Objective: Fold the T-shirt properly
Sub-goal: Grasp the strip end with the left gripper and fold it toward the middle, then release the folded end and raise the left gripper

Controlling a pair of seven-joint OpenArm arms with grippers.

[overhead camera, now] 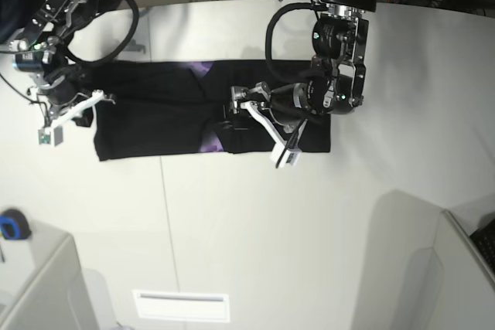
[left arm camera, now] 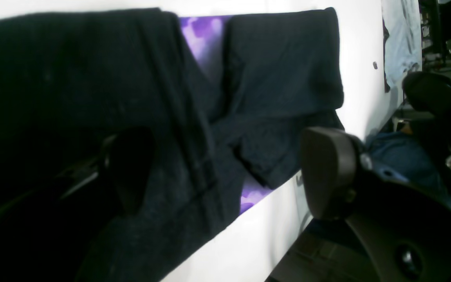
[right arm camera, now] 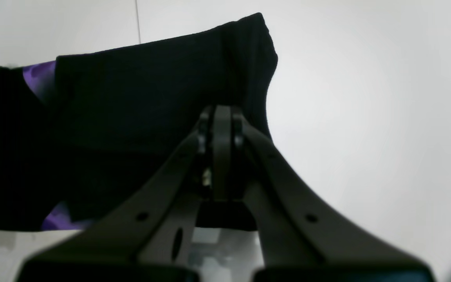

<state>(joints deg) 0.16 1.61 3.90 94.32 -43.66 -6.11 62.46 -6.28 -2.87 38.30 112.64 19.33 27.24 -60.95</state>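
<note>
The black T-shirt [overhead camera: 162, 113] lies folded into a long strip across the white table [overhead camera: 255, 222], with bits of purple print [overhead camera: 203, 69] showing at a gap in its middle. In the left wrist view the T-shirt [left arm camera: 280, 70] lies flat under my left gripper [left arm camera: 227, 172], whose jaws stand wide open with nothing between them. My left gripper [overhead camera: 259, 125] hovers over the strip's right half. At the strip's left end my right gripper [overhead camera: 91, 102] is shut. Its fingertips [right arm camera: 221, 121] sit pressed together over the T-shirt; I cannot tell whether cloth is pinched.
A blue tape roll [overhead camera: 9, 226] lies at the table's left edge beside a grey box [overhead camera: 39, 284]. A white label [overhead camera: 182, 305] is near the front edge. Beyond the table edge [left arm camera: 288, 219], blue cloth [left arm camera: 401, 156] and clutter show.
</note>
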